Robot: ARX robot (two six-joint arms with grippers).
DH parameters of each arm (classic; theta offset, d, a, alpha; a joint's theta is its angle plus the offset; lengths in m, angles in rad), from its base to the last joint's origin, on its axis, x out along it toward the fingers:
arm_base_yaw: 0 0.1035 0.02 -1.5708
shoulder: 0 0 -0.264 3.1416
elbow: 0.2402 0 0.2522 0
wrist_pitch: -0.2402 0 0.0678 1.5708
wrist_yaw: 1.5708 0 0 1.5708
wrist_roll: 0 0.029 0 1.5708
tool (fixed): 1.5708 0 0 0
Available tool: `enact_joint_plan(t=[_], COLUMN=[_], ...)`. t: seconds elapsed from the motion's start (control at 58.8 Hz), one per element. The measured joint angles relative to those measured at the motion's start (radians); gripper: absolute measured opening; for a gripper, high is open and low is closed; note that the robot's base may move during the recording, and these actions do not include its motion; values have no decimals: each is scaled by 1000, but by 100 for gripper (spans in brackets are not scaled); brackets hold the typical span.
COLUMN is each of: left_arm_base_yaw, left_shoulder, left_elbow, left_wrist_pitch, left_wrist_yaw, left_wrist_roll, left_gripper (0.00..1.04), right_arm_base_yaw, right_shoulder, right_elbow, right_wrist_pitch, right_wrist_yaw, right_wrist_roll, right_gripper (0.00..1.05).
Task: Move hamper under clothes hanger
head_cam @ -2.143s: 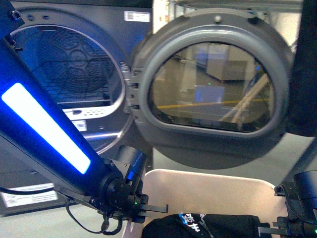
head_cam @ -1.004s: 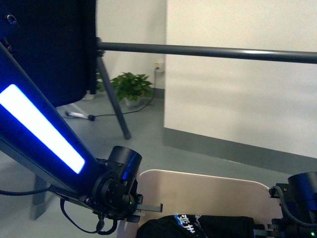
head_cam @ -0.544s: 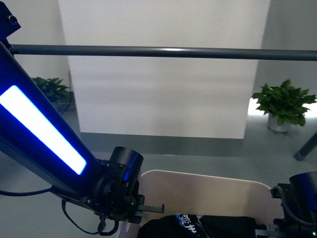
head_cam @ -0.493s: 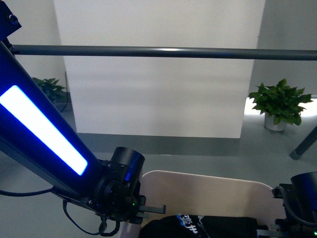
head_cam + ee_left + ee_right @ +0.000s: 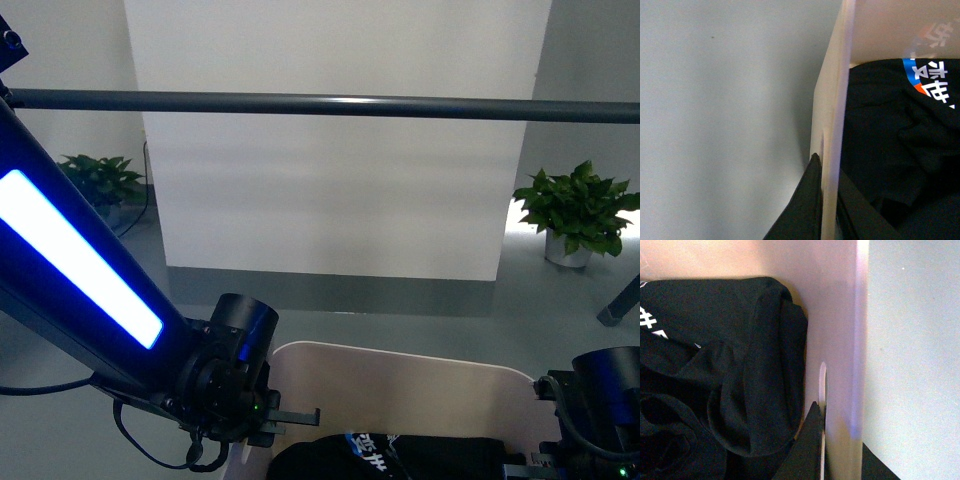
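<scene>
The beige hamper (image 5: pixel 400 385) is low in the front view, with black clothes (image 5: pixel 380 455) printed with white and blue letters inside. My left gripper (image 5: pixel 268 425) is shut on its left rim (image 5: pixel 832 125), one finger on each side of the wall. My right gripper (image 5: pixel 545 465) is shut on its right rim (image 5: pixel 855 365) beside a handle cut-out (image 5: pixel 822 385). A long horizontal dark grey bar of the clothes hanger (image 5: pixel 330 104) crosses the front view high above and beyond the hamper. One rack leg (image 5: pixel 620 298) shows at far right.
A white wall panel (image 5: pixel 340 180) with a dark baseboard stands straight ahead. Potted plants sit at the left (image 5: pixel 95 180) and right (image 5: pixel 575 215). Grey floor (image 5: pixel 720 110) lies beside the hamper on both sides.
The view has swung from the open dryer to the wall and rack bar, then settled. The hamper has stayed held by both grippers throughout.
</scene>
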Motion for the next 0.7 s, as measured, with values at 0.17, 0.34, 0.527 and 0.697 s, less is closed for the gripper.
enact_joint_plan(t=[0.17,0.34,0.527,0.697], left_arm_base_yaw=[-22,4,10,-18], left_shoulder=[0,0,-2,-2], left_elbow=[0,-2,-2,-2], left_wrist_pitch=[0,0,0,0], left_wrist_yaw=[13,-5,5,10], left_wrist_roll=[0,0,3,2], left_gripper=[4,4,4,4], right_arm_base_yaw=[-21,6,11,-15], right_shoulder=[0,0,0,0], right_elbow=[0,3,2,2], right_wrist_pitch=[0,0,0,0], right_wrist_yaw=[16,-4,3,17], right_wrist_roll=[0,0,0,0], right_gripper=[3,3,3,3])
